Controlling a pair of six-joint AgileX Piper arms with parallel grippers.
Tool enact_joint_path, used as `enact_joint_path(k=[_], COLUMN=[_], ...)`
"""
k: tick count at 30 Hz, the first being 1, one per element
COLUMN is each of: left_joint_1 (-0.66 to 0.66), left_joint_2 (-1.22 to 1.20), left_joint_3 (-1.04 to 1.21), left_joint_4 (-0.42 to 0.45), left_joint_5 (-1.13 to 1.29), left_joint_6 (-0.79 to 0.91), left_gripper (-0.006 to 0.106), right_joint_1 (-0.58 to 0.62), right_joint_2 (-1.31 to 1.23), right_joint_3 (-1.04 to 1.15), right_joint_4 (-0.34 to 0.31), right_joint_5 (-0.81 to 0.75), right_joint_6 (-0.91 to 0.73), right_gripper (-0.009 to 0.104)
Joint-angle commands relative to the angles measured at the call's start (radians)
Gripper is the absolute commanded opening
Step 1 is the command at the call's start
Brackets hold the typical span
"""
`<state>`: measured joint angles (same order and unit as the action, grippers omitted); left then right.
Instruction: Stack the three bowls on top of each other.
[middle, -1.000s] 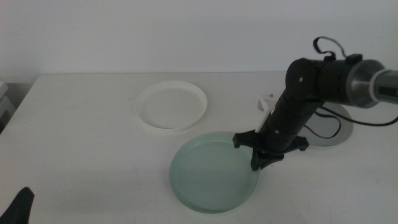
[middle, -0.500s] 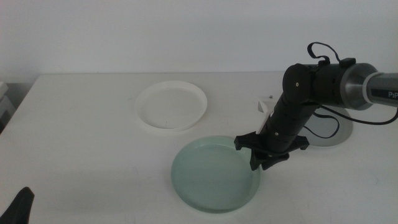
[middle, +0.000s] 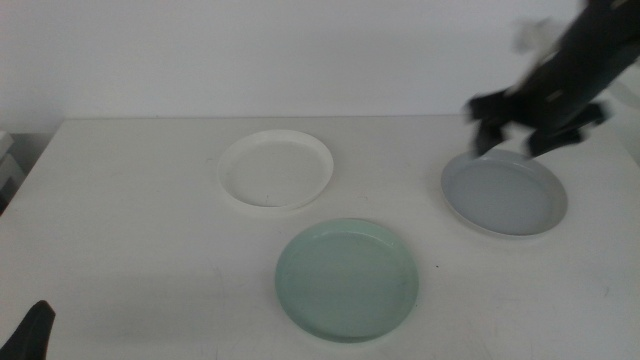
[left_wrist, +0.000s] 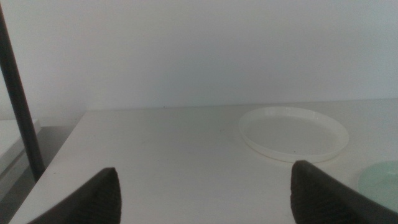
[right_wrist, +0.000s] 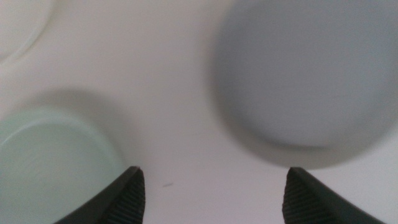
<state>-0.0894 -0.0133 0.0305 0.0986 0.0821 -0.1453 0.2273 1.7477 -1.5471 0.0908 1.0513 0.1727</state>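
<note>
Three bowls lie apart on the white table. The white bowl (middle: 276, 170) is at the back middle and also shows in the left wrist view (left_wrist: 293, 132). The pale green bowl (middle: 347, 279) lies at the front middle; it also shows in the right wrist view (right_wrist: 53, 165). The grey-blue bowl (middle: 505, 193) lies at the right; it also shows in the right wrist view (right_wrist: 308, 78). My right gripper (middle: 512, 140) is blurred, raised above the grey-blue bowl's far rim, open and empty. My left gripper (left_wrist: 205, 186) is open and empty, raised at the front left corner.
The table's left edge (middle: 30, 170) and a dark upright pole (left_wrist: 18, 99) stand at the left. A white wall runs behind the table. Bare tabletop (middle: 130, 230) lies left of the bowls.
My right gripper has let go of the pale green bowl's right rim and swung up and back to the right, above the grey-blue bowl. The green bowl now lies flat.
</note>
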Motion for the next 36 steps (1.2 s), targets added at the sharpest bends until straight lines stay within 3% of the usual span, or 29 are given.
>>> enact_joint_path(k=[1, 7, 11, 22, 29, 32, 36], left_joint_1=[0.002, 0.002, 0.002, 0.002, 0.002, 0.002, 0.002], left_joint_2=[-0.014, -0.014, -0.014, -0.014, -0.014, -0.014, -0.014], left_joint_3=[-0.005, -0.005, -0.005, -0.005, -0.005, -0.005, -0.005], left_joint_4=[-0.006, -0.006, -0.006, -0.006, -0.006, -0.006, -0.006], left_joint_5=[-0.074, -0.074, -0.074, -0.074, -0.074, -0.074, -0.074], left_joint_6=[-0.013, -0.013, -0.013, -0.013, -0.013, -0.013, -0.013], left_gripper=[0.098, 0.098, 0.098, 0.098, 0.098, 0.098, 0.098], right_joint_1=[-0.086, -0.297, -0.376, -0.401, -0.401, -0.401, -0.401], right_joint_2=[-0.048, -0.023, 0.043, 0.281, 0.379, 0.391, 0.377], right_joint_3=[-0.075, -0.111, -0.111, -0.111, -0.111, -0.111, -0.111], right_joint_4=[-0.026, 0.006, 0.037, 0.135, 0.15, 0.176, 0.204], right_joint_5=[0.036, -0.011, -0.049, -0.242, -0.294, -0.29, -0.273], right_joint_6=[-0.026, -0.089, -0.134, -0.238, -0.251, -0.299, -0.367], right_gripper=[0.056, 0.056, 0.054, 0.049, 0.046, 0.035, 0.0])
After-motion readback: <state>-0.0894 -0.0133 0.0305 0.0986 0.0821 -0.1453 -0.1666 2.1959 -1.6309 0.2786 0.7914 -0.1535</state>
